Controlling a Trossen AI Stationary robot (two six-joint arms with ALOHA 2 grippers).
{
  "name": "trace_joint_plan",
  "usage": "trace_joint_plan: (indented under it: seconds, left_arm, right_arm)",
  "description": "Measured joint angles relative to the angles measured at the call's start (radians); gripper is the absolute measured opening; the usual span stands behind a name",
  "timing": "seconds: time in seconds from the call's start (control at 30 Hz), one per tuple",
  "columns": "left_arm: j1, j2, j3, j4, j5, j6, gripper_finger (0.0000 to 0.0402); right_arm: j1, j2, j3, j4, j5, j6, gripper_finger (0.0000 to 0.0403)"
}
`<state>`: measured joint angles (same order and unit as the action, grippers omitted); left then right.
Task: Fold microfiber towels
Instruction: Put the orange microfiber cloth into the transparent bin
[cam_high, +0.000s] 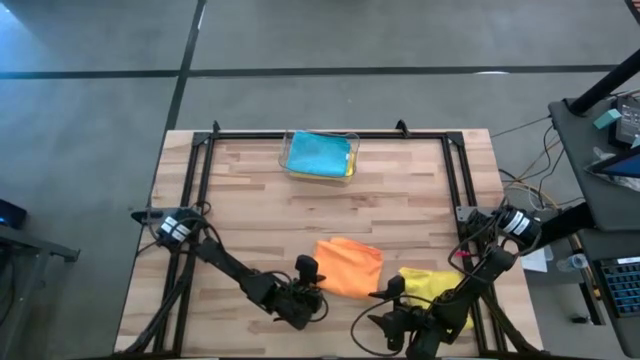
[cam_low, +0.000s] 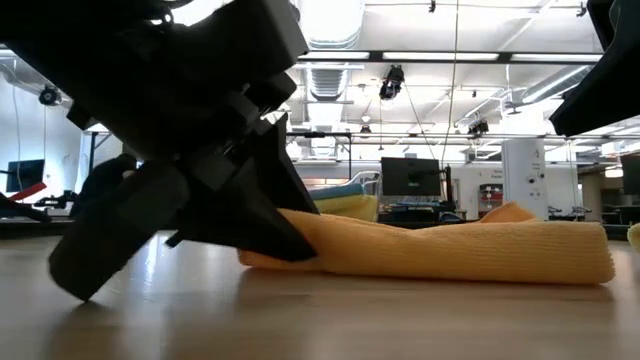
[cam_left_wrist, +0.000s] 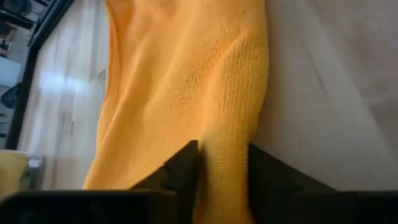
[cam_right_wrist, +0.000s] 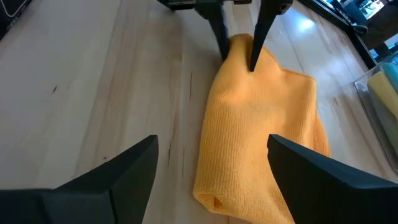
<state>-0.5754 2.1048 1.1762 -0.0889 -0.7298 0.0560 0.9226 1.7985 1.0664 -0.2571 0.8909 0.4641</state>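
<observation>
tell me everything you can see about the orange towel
The orange microfiber towel is a soft cloth with a fine knitted-looking weave, lying bunched and loosely folded on the light wooden table, near its front edge between the two arms. Its surface is rumpled, with a rounded fold along one side. The left gripper has its dark fingers pinched on one corner of the cloth. The right gripper hovers open by the opposite end, not touching it. A yellow towel lies just beside it.

Wooden table (cam_high: 250, 200), orange towel (cam_high: 350, 265), yellow towel (cam_high: 435, 283), clear bin (cam_high: 321, 156)
</observation>
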Motion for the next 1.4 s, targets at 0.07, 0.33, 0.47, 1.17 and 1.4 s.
trace_joint_plan:
  seconds: [0.07, 0.33, 0.47, 1.17, 1.4]
  left_arm:
    - [0.004, 0.000, -0.001, 0.001, -0.007, 0.001, 0.0071]
    - [0.017, -0.012, 0.015, -0.004, 0.024, -0.022, 0.0002]
    - [0.030, -0.039, 0.026, -0.006, 0.100, -0.070, 0.0001]
    - [0.071, -0.154, 0.032, -0.035, 0.240, -0.172, 0.0000]
    - [0.091, -0.155, 0.033, -0.034, 0.312, -0.208, 0.0000]
  right_arm:
    - [0.000, 0.000, 0.000, 0.000, 0.000, 0.000, 0.0288]
    - [0.000, 0.001, 0.000, -0.020, 0.000, -0.003, 0.0288]
    - [0.000, 0.001, -0.001, -0.034, 0.001, -0.003, 0.0288]
    - [-0.059, 0.051, 0.000, 0.024, 0.026, -0.011, 0.0300]
    - [-0.079, 0.112, 0.025, 0.031, 0.022, -0.011, 0.0323]
